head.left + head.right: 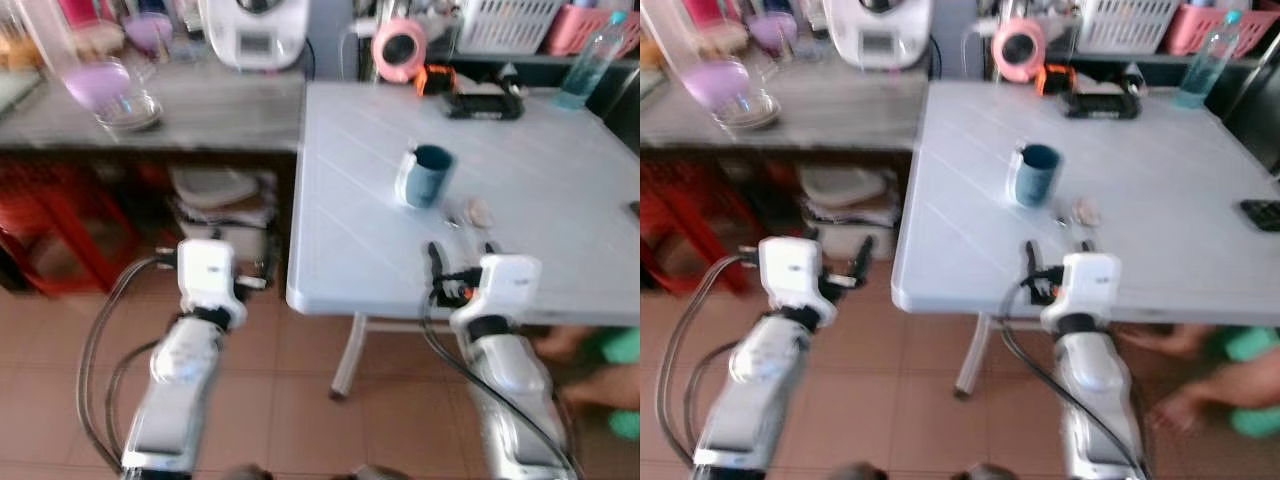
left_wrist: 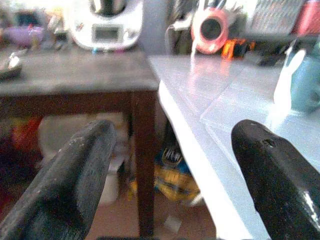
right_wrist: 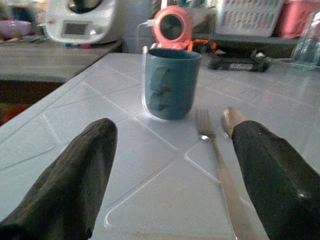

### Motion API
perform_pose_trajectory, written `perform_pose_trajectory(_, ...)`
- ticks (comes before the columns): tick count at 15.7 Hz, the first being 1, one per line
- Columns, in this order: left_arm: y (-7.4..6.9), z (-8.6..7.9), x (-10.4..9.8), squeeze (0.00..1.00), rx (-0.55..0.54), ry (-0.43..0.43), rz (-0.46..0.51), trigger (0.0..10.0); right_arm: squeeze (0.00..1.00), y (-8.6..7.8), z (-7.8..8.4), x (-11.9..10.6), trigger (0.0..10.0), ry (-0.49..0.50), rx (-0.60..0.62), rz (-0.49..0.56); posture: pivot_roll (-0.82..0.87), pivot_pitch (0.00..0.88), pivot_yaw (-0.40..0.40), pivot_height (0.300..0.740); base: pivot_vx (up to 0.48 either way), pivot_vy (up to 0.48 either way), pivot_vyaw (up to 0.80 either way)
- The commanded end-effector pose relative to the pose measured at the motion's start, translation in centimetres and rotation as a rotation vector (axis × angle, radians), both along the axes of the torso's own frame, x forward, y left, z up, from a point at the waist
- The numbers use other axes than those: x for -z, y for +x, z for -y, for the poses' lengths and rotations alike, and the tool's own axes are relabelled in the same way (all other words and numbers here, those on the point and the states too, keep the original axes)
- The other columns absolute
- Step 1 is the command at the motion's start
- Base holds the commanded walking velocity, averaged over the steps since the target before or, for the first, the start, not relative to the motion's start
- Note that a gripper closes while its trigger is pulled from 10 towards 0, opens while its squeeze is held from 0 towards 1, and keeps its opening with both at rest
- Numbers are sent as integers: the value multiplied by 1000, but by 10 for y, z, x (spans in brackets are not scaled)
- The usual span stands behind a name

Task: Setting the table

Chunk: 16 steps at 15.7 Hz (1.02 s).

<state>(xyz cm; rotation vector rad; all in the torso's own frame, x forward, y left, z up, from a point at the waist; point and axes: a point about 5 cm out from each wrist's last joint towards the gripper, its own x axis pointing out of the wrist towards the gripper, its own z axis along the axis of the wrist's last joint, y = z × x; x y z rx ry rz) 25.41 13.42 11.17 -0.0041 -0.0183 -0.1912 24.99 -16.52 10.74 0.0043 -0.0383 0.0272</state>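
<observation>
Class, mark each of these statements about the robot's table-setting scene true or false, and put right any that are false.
1. The blue mug stands upright on the white table. True.
2. The right gripper is shut on the fork. False: its fingers are open and hold nothing; the fork lies on the table between them.
3. A spoon lies beside the fork, near the mug. True.
4. The left gripper is over the white table's middle. False: it is open and off the table's edge, in front of the dark wooden table.
5. The clear water bottle lies on its side next to the mug. False: it stands upright at the table's far right.
</observation>
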Motion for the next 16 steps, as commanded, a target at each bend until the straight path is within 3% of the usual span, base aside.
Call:
perform_pose_trajectory(1, 2, 1, -5, 0, 1, -2, 18, 10000, 0, 1, 5, -4, 10000, -14, 15, 16, -10, 6, 8, 740, 0, -428, 0)
perform_pose_trajectory(3, 2, 2, -5, 0, 2, -6, 20, 10000, 0, 1, 5, -4, 10000, -15, 16, 15, -11, 6, 9, 740, 127, -377, 0)
perform_pose_trajectory(10, 1, 4, -7, 0, 31, -32, 39, 10000, 0, 0, 5, -4, 10000, -22, 19, 14, -12, 8, 7, 740, 0, 0, 0)
perform_pose_trajectory(16, -1, 6, -8, 0, 53, -45, 49, 10000, 0, 0, 5, -4, 10000, -27, 17, 12, -13, 8, 7, 740, 397, 0, 0)
